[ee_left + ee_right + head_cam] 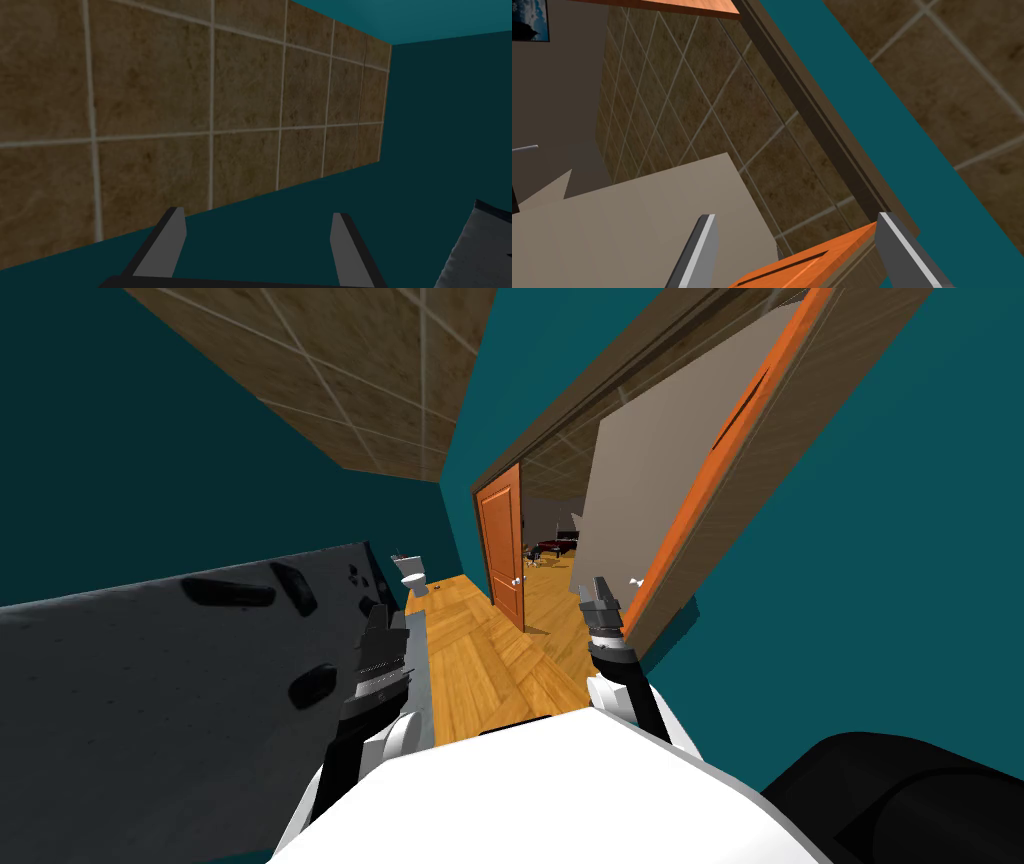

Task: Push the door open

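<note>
This rigid orange door (722,473) should swing heavily but freely, so I'd press my right end effector (600,600), spread open, flat near its handle (635,581).

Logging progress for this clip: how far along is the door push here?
Not done yet: the near orange door stands only partly open, at a slant in the head view, with the wood-floored room beyond showing through the opening. In hand: the open right claw is still well short of the door's white handle. The open left claw is beside the dark grey counter. Left: pushing the door further open, I judge.
</note>
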### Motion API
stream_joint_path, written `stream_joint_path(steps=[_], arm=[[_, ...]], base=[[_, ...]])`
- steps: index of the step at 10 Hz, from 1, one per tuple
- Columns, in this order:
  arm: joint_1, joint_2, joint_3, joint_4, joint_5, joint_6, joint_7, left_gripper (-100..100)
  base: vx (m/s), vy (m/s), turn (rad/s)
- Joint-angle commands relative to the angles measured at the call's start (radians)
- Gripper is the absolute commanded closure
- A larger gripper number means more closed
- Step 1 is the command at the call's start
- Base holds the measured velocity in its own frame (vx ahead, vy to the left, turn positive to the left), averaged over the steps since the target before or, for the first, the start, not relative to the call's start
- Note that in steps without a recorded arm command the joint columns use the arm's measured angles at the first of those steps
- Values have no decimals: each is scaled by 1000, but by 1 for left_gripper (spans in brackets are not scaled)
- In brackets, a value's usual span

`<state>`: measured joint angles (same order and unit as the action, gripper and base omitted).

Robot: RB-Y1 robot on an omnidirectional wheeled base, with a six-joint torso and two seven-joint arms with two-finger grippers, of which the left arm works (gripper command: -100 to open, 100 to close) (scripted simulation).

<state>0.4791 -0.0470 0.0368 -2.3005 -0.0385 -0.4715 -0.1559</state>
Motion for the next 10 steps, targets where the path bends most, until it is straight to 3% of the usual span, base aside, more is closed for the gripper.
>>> stream_joint_path(steps=[1,4,7,10], arm=[[-13,15,-13,34,-1,-8,-25,-100],[-33,34,-32,84,-3,-19,-61,-100],[-66,61,-64,170,-7,-39,-124,-100],[-87,74,-84,223,-9,-51,-163,-100]], base=[[83,-1,-66],[114,14,-46],[151,33,-69],[115,5,-43]])
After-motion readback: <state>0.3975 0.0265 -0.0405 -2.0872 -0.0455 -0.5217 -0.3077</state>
